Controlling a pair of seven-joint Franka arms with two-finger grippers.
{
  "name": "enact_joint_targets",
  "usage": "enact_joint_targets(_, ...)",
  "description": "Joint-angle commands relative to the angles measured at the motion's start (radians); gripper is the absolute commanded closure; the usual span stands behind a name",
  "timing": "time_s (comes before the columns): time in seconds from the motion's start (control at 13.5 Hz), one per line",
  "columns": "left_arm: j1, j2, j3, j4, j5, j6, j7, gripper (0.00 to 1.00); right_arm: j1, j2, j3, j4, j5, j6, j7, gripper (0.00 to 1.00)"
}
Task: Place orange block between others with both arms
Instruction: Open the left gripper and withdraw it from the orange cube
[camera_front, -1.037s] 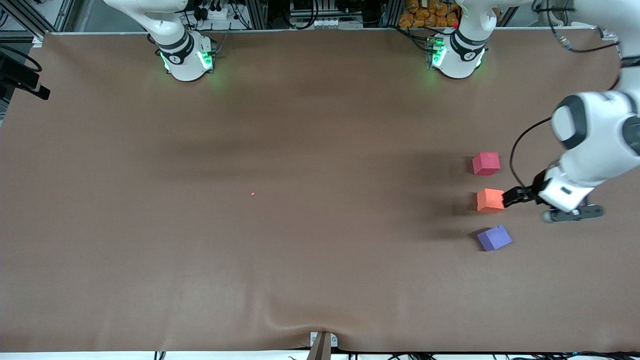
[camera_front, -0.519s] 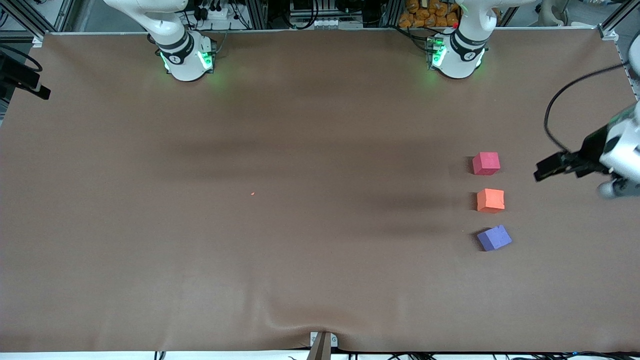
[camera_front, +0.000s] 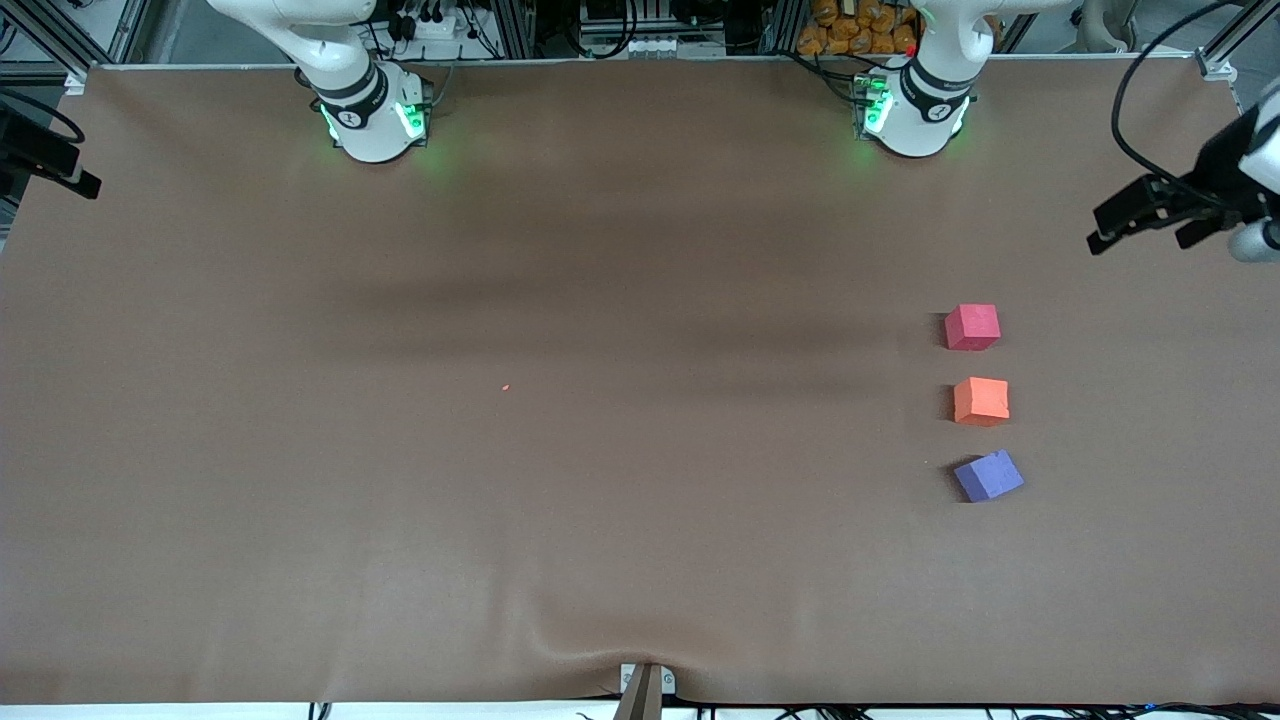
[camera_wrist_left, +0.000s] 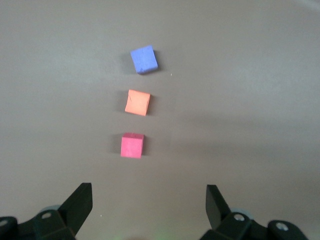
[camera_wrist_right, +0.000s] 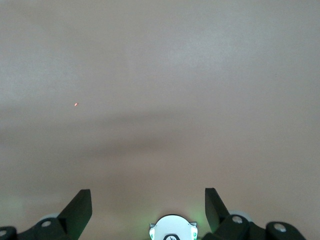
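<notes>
Covering the counter (camera_front: 600, 450) is a plain brown sheet with no readable writing or label anywhere on it; a tiny orange speck (camera_front: 506, 387) lies near the middle; the right arm waits, its end effector (camera_wrist_right: 147, 205) spread wide over bare counter, holding nothing; toward the left arm's end three foam cubes sit in a row, apart from one another: the red-pink cube (camera_front: 972, 327) farthest from the front camera, the orange block (camera_front: 981, 401) between the other two, the purple-blue cube (camera_front: 988, 475) nearest and turned slightly askew; the left end effector (camera_front: 1150, 215) hangs high over the counter at that end, fingers wide apart and empty, well apart from the cubes.
</notes>
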Motion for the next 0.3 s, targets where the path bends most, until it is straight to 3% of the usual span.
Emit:
enact_joint_targets(0.0, -0.011, -0.056, -0.001, -0.051, 0.024, 0.005, -0.003, 0.00, 0.006, -0.008, -0.002, 0.004, -0.010, -0.009, 0.004, 0.00)
enact_joint_targets(0.22, -0.010, -0.062, -0.004, -0.048, 0.075, -0.031, 0.001, 0.00, 0.006, -0.008, -0.002, 0.004, -0.012, -0.009, 0.004, 0.00)
